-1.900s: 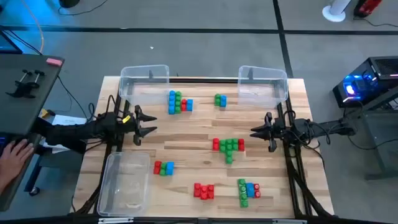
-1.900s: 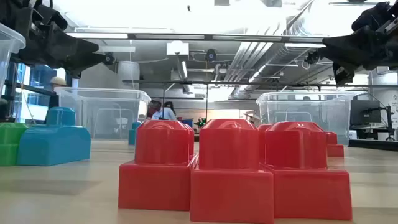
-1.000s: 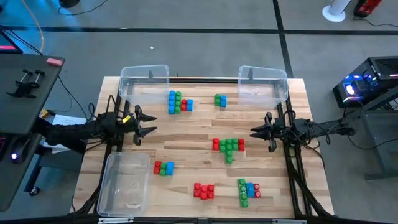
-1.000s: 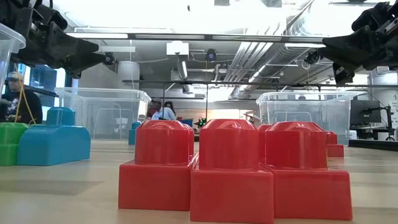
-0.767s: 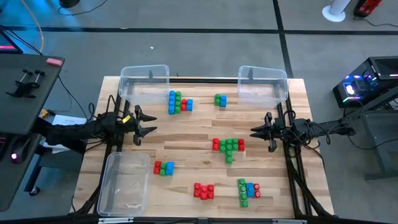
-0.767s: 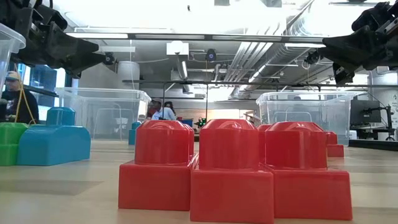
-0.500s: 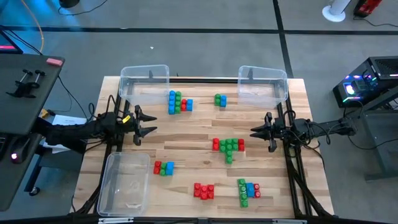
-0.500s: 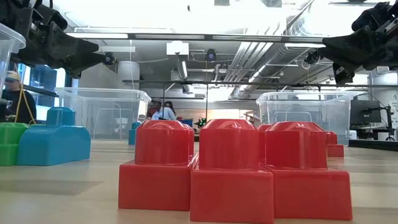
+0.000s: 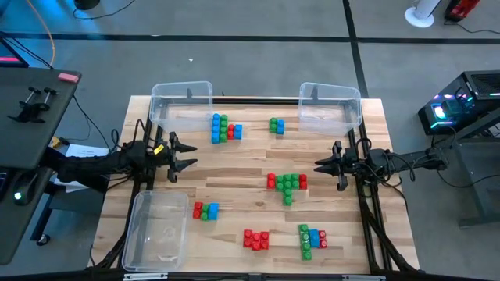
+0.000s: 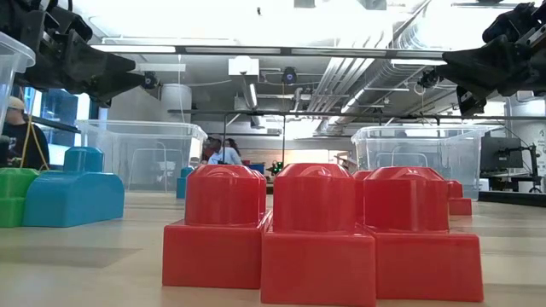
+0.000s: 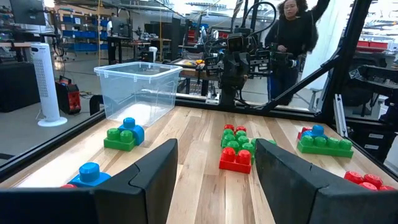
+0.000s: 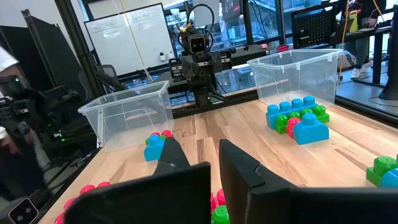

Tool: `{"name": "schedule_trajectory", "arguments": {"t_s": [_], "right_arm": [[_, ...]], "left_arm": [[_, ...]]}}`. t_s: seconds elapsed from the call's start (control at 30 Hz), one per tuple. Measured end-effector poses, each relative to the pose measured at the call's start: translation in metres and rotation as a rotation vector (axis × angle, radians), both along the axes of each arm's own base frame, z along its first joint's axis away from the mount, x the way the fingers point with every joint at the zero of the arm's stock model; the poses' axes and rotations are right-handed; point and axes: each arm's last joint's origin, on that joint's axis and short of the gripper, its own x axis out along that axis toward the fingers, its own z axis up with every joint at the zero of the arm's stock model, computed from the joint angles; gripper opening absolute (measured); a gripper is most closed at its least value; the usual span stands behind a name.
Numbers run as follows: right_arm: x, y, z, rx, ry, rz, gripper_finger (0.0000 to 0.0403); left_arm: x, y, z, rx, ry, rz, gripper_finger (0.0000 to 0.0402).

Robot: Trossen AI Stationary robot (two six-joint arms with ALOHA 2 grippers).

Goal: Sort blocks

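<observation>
Left pincer (image 9: pixel 190 155) agape, right pincer (image 9: pixel 317 167) closed, both aloft.

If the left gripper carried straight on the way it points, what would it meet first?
Probably nothing on the table. The left gripper, jaws open, points across the table above the wood. Straight ahead, the red and green block cluster sits lower, so the right gripper opposite likely comes first; height is unclear.
</observation>
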Motion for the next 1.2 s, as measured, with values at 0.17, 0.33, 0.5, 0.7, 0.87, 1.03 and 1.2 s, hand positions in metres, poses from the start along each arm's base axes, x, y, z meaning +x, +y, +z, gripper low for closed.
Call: {"name": "schedule_trajectory", "arguments": {"t_s": [0.17, 0.33, 0.5, 0.7, 0.87, 1.03, 1.2], "right_arm": [[0.0, 0.0, 0.0001, 0.0, -0.001, 0.0, 0.0], [0.0, 0.0, 0.0001, 0.0, -0.001, 0.0, 0.0], [0.0, 0.0, 0.0001, 0.0, 0.0, 0.0, 0.0], [0.0, 0.0, 0.0, 0.0, 0.0, 0.0, 0.0], [0.0, 0.0, 0.0001, 0.0, 0.0, 0.0, 0.0], [0.0, 0.0, 0.0001, 0.0, 0.0, 0.0, 0.0], [-0.0001, -0.0006, 0.0014, -0.002, -0.014, -0.018, 0.0]], "left_arm": [[0.0, 0.0, -0.0001, 0.0, 0.0, 0.0, 0.02], [0.0, 0.0, 0.0, 0.0, 0.0, 0.0, 0.02], [0.0, 0.0, 0.0, 0.0, 0.0, 0.0, 0.02], [0.0, 0.0, 0.0, 0.0, 0.0, 0.0, 0.02], [0.0, 0.0, 0.0, 0.0, 0.0, 0.0, 0.02], [0.0, 0.0, 0.0, 0.0, 0.0, 0.0, 0.02], [0.0, 0.0, 0.0, 0.0, 0.0, 0.0, 0.02]]}}
